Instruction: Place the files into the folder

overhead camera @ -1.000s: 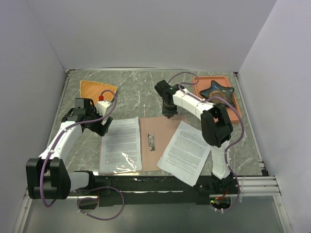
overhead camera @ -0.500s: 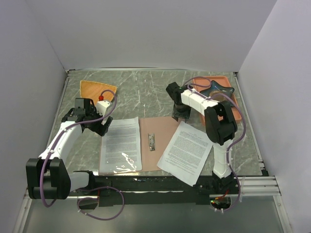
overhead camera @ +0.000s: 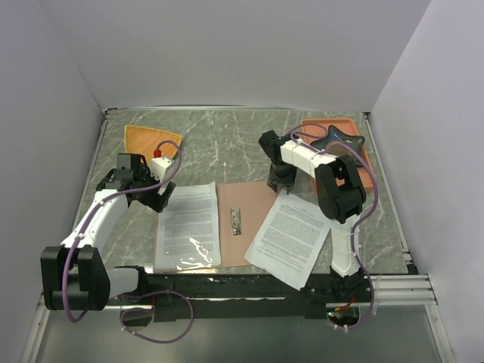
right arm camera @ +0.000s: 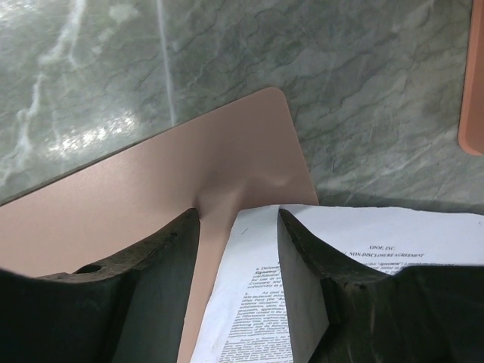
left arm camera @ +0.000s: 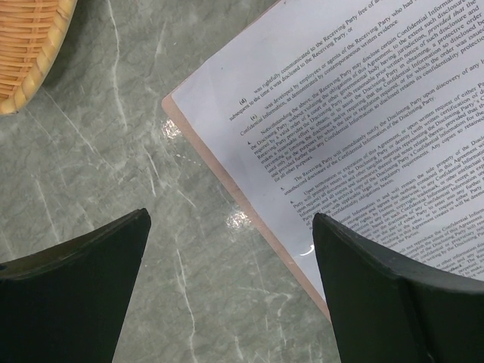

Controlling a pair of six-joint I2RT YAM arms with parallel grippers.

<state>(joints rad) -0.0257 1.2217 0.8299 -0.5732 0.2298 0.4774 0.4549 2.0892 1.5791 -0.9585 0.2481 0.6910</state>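
Note:
The pinkish-brown folder (overhead camera: 246,198) lies open and flat in the middle, with a metal clip (overhead camera: 237,221) on its crease. One file (overhead camera: 189,224) lies on its left half. The other file (overhead camera: 291,236) lies tilted, partly on the right half and partly on the table. My left gripper (overhead camera: 155,198) is open and empty above the folder's far left corner (left arm camera: 175,113), beside the left file (left arm camera: 355,121). My right gripper (overhead camera: 281,178) is low at the tilted file's far corner. In the right wrist view the gripper (right arm camera: 238,215) is narrowly open, with that file's corner (right arm camera: 261,257) between the fingers over the folder (right arm camera: 189,174).
An orange woven fan-shaped plate (overhead camera: 150,140) lies at the far left and shows in the left wrist view (left arm camera: 30,45). A salmon tray (overhead camera: 363,172) holding a dark star-shaped thing (overhead camera: 338,140) stands at the far right. Walls close the table on three sides.
My right gripper has moved right along the folder's far edge to the tilted file's far corner and come down there. The left arm has not moved.

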